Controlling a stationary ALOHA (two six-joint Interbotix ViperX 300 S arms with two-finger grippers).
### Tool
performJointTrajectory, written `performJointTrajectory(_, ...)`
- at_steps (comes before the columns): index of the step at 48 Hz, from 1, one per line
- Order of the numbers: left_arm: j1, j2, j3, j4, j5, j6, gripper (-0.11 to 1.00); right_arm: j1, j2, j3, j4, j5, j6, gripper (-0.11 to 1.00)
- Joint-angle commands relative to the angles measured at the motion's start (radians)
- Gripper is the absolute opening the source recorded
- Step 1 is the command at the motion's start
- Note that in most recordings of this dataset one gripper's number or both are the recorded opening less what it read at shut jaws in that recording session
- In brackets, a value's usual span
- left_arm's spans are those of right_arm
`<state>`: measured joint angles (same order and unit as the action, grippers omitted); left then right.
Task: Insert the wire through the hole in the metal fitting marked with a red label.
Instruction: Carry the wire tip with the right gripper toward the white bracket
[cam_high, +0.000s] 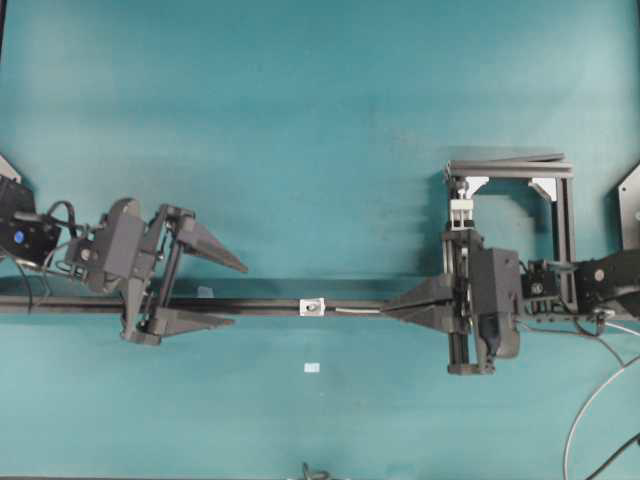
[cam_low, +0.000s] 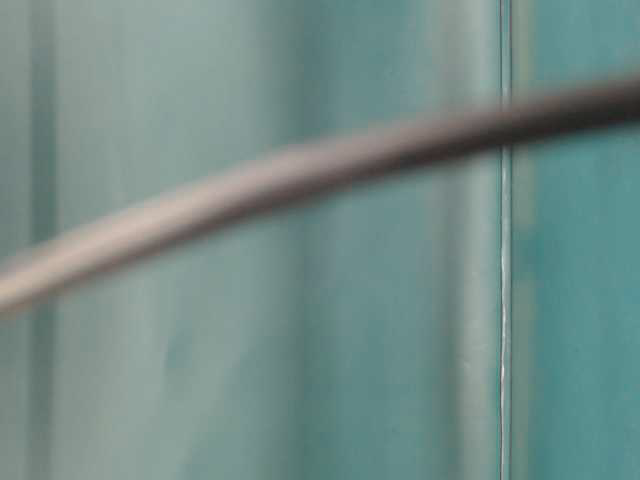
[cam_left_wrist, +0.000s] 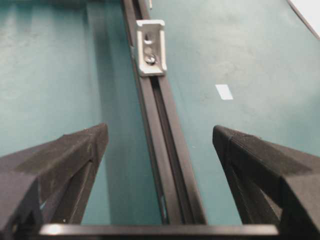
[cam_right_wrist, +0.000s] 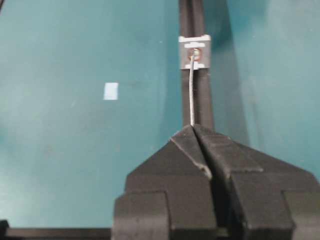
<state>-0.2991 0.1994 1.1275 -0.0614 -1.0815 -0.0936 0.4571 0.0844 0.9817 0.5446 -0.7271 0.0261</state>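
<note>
The wire (cam_right_wrist: 191, 90) is thin, silver-grey and nearly straight, its tip just short of the small silvery metal fitting (cam_right_wrist: 195, 51) on the black rail (cam_high: 250, 305). The right gripper (cam_right_wrist: 193, 128), just right of the fitting, pinches the wire's near end. The left gripper (cam_left_wrist: 160, 142) stands wide apart, holding nothing, straddling the rail left of the fitting.

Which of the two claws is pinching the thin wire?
The right gripper: its tips are shut on the wire. The left gripper stands wide open, straddling the black rail.

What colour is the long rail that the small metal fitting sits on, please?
Black; the rail shows best in the left wrist view, carrying the silvery fitting.
</note>
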Motion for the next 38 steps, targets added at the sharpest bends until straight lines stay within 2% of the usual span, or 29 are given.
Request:
performJointTrajectory(1, -0.009, 0.011, -0.021, -0.002, -0.014, 0.002, 0.6, 0.009, -0.008, -0.017, 0.003, -0.009, -0.002, -0.01)
performJointTrajectory(11, -0.009, 0.037, -0.04, -0.002, -0.015, 0.011, 0.6, 0.015, 0.005, -0.02, 0.023, -0.009, -0.005, -0.01)
performJointTrajectory(38, -0.012, 0.038, -0.054, -0.002, -0.014, 0.017, 0.6, 0.026, 0.041, -0.029, 0.025, -0.049, -0.017, -0.01)
